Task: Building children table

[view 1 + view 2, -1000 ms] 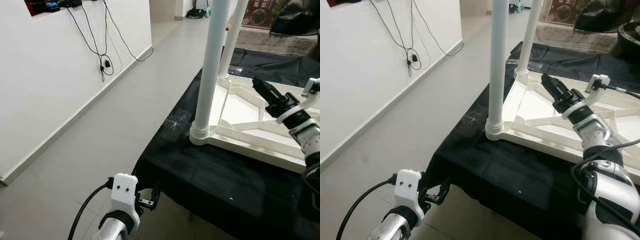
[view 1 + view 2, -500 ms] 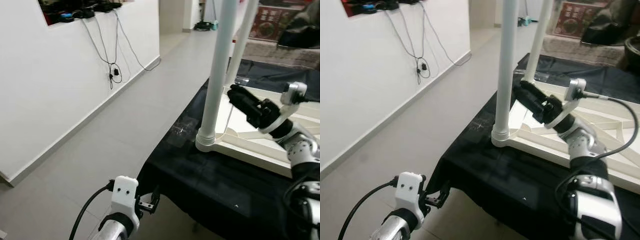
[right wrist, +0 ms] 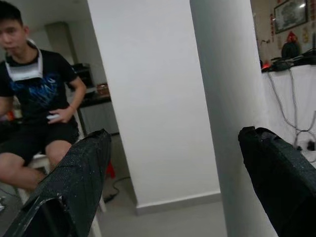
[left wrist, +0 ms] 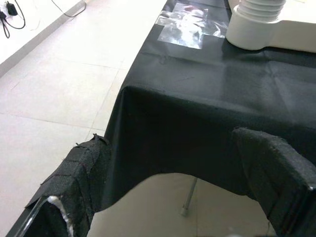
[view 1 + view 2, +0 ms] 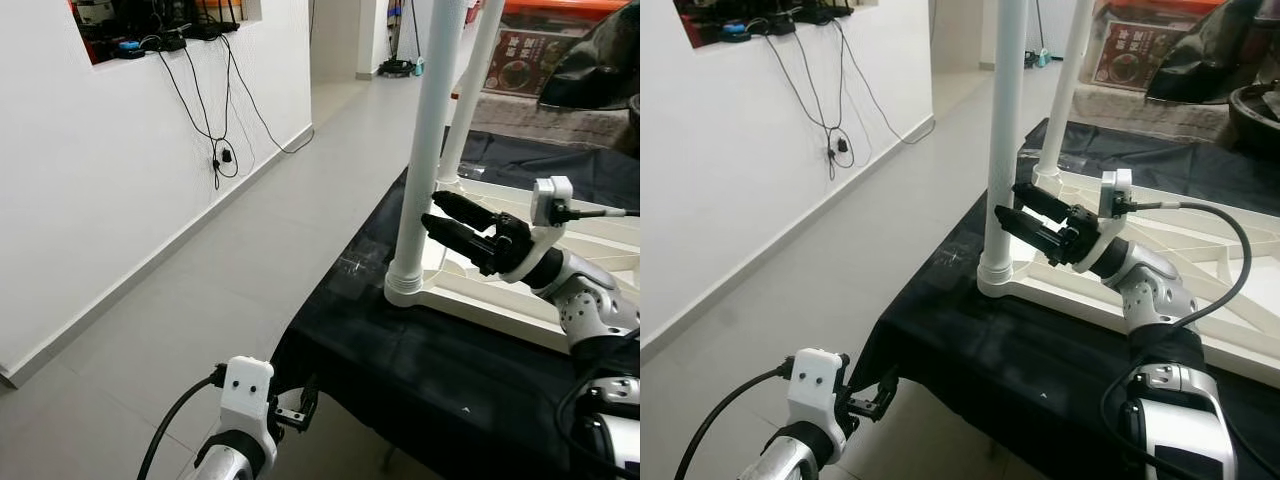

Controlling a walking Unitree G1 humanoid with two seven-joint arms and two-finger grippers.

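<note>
A white children's table (image 5: 478, 308) lies upside down on a black cloth (image 5: 450, 370). Two white legs stand up from it, the near leg (image 5: 425, 150) in its corner socket (image 4: 256, 24) and the far leg (image 5: 470, 90) behind. My right gripper (image 5: 432, 208) is open and reaches level toward the near leg, its fingertips just short of it. In the right wrist view that leg (image 3: 227, 98) stands close ahead, between the two fingers (image 3: 74, 182). My left gripper (image 5: 300, 405) hangs low by the cloth's corner, open and holding nothing (image 4: 173, 143).
Grey tiled floor (image 5: 230, 260) runs along the left, beside a white wall with hanging cables (image 5: 215, 150). A clear plastic sheet (image 5: 355, 262) lies on the cloth near the socket. A grey-beige ledge (image 5: 590, 70) stands behind. A seated person (image 3: 34, 98) is beyond the leg.
My right gripper has swung left from over the table's underside to just beside the near leg. The camera has shifted. The left arm hangs as before.
</note>
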